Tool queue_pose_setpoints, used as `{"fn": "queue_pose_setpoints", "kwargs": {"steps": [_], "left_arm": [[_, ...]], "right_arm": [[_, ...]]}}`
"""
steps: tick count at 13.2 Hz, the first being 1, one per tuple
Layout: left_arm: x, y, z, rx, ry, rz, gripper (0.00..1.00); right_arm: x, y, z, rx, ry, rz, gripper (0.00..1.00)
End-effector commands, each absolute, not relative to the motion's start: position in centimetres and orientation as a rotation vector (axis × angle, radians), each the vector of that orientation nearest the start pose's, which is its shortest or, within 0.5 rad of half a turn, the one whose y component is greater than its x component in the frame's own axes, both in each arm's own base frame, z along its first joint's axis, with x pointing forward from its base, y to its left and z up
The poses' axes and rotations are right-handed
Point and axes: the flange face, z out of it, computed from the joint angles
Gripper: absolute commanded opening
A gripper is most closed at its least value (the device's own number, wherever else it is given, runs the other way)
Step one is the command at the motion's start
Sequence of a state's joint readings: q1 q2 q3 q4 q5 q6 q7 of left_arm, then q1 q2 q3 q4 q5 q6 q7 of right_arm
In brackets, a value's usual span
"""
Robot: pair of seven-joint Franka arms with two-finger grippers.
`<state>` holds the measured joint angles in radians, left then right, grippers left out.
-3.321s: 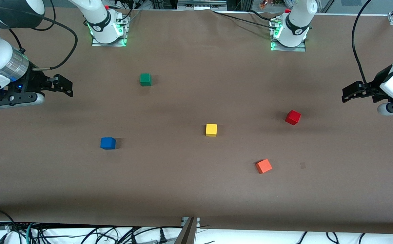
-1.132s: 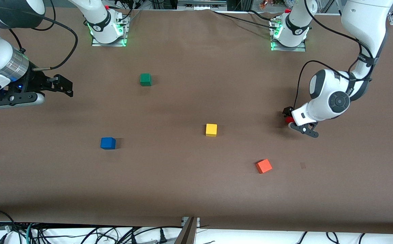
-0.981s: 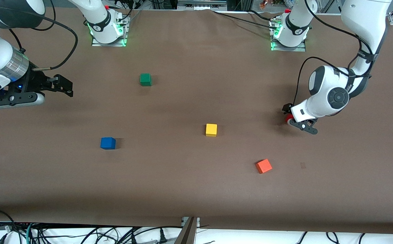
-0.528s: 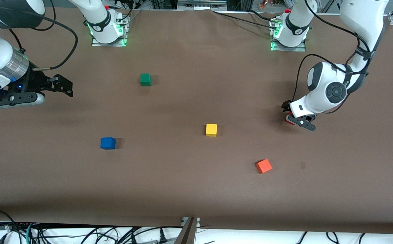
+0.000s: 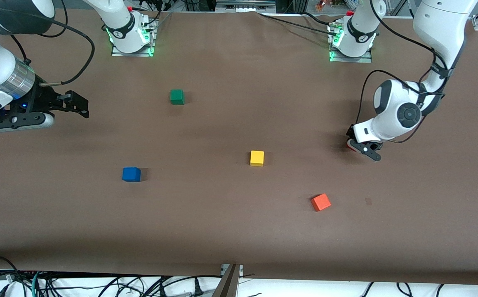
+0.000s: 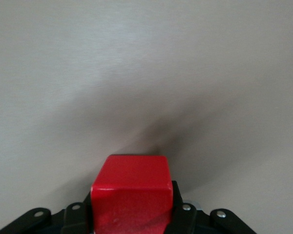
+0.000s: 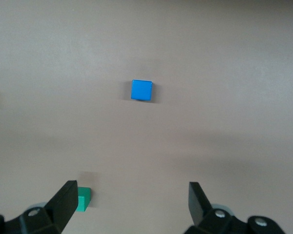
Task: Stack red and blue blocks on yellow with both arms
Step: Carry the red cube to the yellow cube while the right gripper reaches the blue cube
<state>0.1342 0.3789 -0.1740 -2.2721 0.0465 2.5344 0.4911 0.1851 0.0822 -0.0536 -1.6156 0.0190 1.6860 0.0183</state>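
The deep red block point(image 5: 350, 144) sits between the fingers of my left gripper point(image 5: 354, 143), at or just above the table near the left arm's end. In the left wrist view the red block point(image 6: 132, 192) fills the gap of my left gripper point(image 6: 132, 212), with black fingers pressed on both sides. The yellow cube point(image 5: 257, 158) sits mid-table. The blue block point(image 5: 131, 174) lies toward the right arm's end and also shows in the right wrist view point(image 7: 141, 90). My right gripper point(image 5: 78, 106) waits open and empty in the air at the right arm's end; it also shows in its own wrist view point(image 7: 132, 204).
An orange-red cube point(image 5: 321, 202) lies nearer the front camera than the yellow cube. A green cube point(image 5: 177, 96) lies nearer the arm bases and also shows in the right wrist view point(image 7: 84, 199). Brown table cover point(image 5: 239, 231); cables hang below its front edge.
The left arm came in from the table's end, went down on the red block and shut on it. In the last second its wrist shifted slightly. The right arm has not moved.
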Motion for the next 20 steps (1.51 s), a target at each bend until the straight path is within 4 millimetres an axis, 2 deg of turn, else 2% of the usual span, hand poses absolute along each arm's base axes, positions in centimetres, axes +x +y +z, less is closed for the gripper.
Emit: {"fn": "queue_pose_setpoints", "kwargs": {"steps": [1,3,6,8,11,12,13,14,16,20], "left_arm": [[55.3,-3.8,22.3,-3.064,0.915,0.102,0.00],[58.6,-8.0,26.3,-3.112,0.785,0.071,0.00],[62.1,-16.4,30.9,-3.175,0.512,0.064,0.00],[63.5,-22.1,32.4,-3.213,0.299,0.055,0.00],[63.5,-30.2,31.0,-3.243,0.058,0.064,0.00],[63.4,-32.6,30.1,-3.249,-0.033,0.074,0.00],[63.3,-34.9,29.2,-3.252,-0.091,0.080,0.00],[63.0,-36.5,28.4,-3.251,-0.129,0.091,0.00],[62.0,-38.6,26.9,-3.232,-0.184,0.110,0.00],[60.4,-42.6,24.7,-3.179,-0.109,0.063,0.00]], "right_arm": [[58.2,7.6,57.1,-3.149,-0.203,-0.028,1.00],[58.4,7.8,56.9,-3.146,-0.181,-0.030,1.00],[59.2,7.4,56.1,-3.140,-0.162,-0.051,1.00],[60.6,7.9,52.4,-3.154,-0.191,0.022,1.00],[62.3,7.6,48.2,-3.161,-0.201,0.082,1.00],[62.8,7.7,45.7,-3.159,-0.220,0.143,1.00],[63.2,7.7,44.8,-3.151,-0.231,0.146,1.00],[63.7,7.9,44.2,-3.148,-0.230,0.108,1.00],[65.1,8.3,40.2,-3.136,-0.223,0.062,1.00],[66.0,8.6,33.7,-3.135,-0.201,-0.003,1.00]]}}
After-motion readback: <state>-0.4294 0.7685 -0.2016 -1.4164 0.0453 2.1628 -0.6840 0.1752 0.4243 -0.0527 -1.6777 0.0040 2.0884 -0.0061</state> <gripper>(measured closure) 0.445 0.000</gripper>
